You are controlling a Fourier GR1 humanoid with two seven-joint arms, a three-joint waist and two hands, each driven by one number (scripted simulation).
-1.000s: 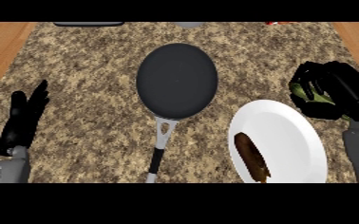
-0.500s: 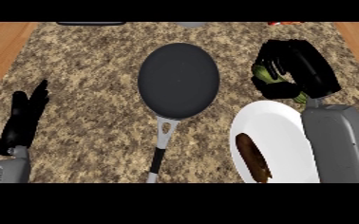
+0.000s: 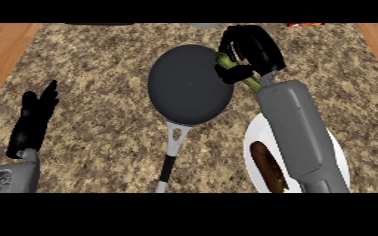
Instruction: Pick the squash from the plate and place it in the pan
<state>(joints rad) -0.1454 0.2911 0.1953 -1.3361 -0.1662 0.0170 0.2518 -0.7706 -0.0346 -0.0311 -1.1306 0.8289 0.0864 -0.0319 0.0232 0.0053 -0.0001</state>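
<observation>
At the far left we see the left hand (image 3: 35, 121) resting near the edge of the speckled counter (image 3: 96, 80), its fingers straight and pointing up, holding nothing. Moving toward the middle, we find the dark pan (image 3: 189, 85) lying flat on the counter, its handle (image 3: 171, 152) running down toward the lower edge of the view; the inside of the pan is bare. Just beside the pan's right rim we see the right hand (image 3: 255, 50), its fingers curled round the green squash (image 3: 238, 73), which shows as a pale green strip below the fingers, level with the rim; we cannot tell whether it touches the pan. The grey right forearm (image 3: 299, 130) slants down from that hand and crosses over the white plate (image 3: 255, 135) at the lower right. On the plate we see 1 dark brown oblong item (image 3: 267, 167), just left of the forearm
</observation>
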